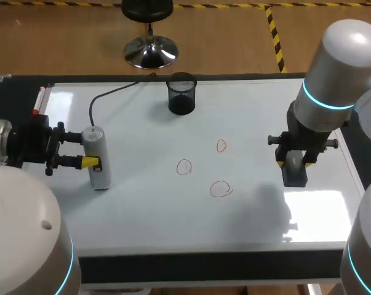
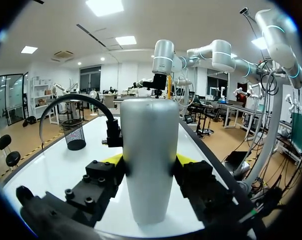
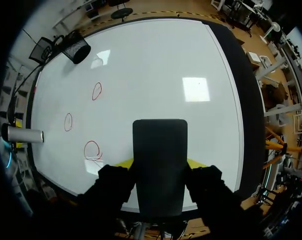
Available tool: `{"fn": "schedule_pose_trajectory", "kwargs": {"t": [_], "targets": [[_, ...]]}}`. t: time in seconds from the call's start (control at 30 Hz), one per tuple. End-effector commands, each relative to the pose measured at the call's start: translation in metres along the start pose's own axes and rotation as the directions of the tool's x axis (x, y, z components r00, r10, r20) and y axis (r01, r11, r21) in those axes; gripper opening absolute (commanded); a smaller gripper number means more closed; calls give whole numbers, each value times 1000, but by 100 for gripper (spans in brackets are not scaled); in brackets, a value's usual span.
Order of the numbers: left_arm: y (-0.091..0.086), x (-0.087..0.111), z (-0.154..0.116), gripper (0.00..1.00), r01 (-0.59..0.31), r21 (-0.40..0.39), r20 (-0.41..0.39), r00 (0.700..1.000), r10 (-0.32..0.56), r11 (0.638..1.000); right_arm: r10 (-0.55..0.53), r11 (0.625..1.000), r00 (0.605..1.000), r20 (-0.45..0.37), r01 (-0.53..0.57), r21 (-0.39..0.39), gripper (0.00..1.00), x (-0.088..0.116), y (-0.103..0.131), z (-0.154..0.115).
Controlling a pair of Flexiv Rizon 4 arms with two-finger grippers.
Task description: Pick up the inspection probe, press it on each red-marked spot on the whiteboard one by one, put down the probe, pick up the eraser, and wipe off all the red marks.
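Between left pincer (image 1: pixel 85 150) tips I am pinching the probe (image 1: pixel 97 158); right pincer (image 1: pixel 298 163), clamping the eraser (image 1: pixel 294 175), is staying clear of 3 marks (image 1: pixel 184 166).

Bright ceiling light; glare patches on whiteboard (image 1: pixel 148 209); soft shadows.

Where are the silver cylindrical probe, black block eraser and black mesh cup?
silver cylindrical probe (image 1: pixel 97 152): head view, mid body.
black block eraser (image 1: pixel 295 176): head view, front face.
black mesh cup (image 1: pixel 181 99): head view, side wall.
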State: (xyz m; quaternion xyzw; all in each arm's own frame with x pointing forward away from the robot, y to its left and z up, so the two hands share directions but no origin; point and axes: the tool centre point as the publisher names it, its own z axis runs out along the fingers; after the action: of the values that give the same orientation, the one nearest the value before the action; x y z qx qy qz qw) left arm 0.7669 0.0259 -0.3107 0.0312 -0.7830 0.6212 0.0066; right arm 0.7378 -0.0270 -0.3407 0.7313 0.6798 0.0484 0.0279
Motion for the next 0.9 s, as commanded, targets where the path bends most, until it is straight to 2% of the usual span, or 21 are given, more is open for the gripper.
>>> {"fn": "schedule_pose_trajectory", "kwargs": {"t": [0.03,0.17,0.43,0.63,0.9], "targets": [[4,0,0,0,-3,3,0,1000,3,1000,-1,1000,1000,0,1,-2,0,-1,-1,-2],[4,0,0,0,-3,3,0,1000,3,1000,14,999,1000,1,-14,-42,0,6,1,-15],[4,0,0,0,-3,3,0,1000,3,1000,19,992,1000,-4,-19,-124,0,30,-18,-42],[4,0,0,0,-3,3,0,1000,3,1000,35,988,999,-17,-38,-153,0,51,-37,-47],[4,0,0,0,-3,3,0,1000,3,1000,-17,985,999,-28,11,-172,0,93,-49,-44]]}}
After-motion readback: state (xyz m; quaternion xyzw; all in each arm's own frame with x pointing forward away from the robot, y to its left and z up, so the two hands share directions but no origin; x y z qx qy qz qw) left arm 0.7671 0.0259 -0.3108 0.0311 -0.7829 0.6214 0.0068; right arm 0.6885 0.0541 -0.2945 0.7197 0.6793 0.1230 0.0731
